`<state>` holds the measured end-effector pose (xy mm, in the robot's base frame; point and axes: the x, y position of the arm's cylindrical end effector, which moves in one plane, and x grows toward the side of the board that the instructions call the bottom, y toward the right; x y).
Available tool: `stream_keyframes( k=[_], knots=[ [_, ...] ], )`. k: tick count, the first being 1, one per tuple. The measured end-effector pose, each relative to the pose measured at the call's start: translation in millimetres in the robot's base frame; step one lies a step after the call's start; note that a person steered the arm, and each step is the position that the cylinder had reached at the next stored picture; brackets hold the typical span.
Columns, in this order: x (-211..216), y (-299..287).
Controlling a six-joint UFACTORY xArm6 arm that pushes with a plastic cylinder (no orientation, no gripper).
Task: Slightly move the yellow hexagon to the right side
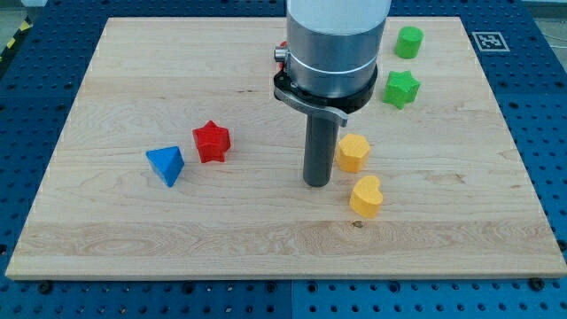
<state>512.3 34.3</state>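
The yellow hexagon (353, 152) lies on the wooden board (133, 239), right of centre. My tip (317, 182) rests on the board just to the hexagon's left and slightly towards the view's bottom, very close to it or touching it. The rod hangs from the grey arm body at the view's top centre. A yellow heart (366, 197) lies just below the hexagon, to the lower right of my tip.
A red star (212, 141) and a blue triangle (166, 165) lie left of my tip. A green star (400, 88) and a green cylinder (408, 42) lie at the upper right. The board's right edge is beyond them.
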Motion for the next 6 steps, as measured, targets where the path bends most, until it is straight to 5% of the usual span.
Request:
stream_keyframes(
  k=[6],
  knots=[
    [-40.1, 18.9]
  ],
)
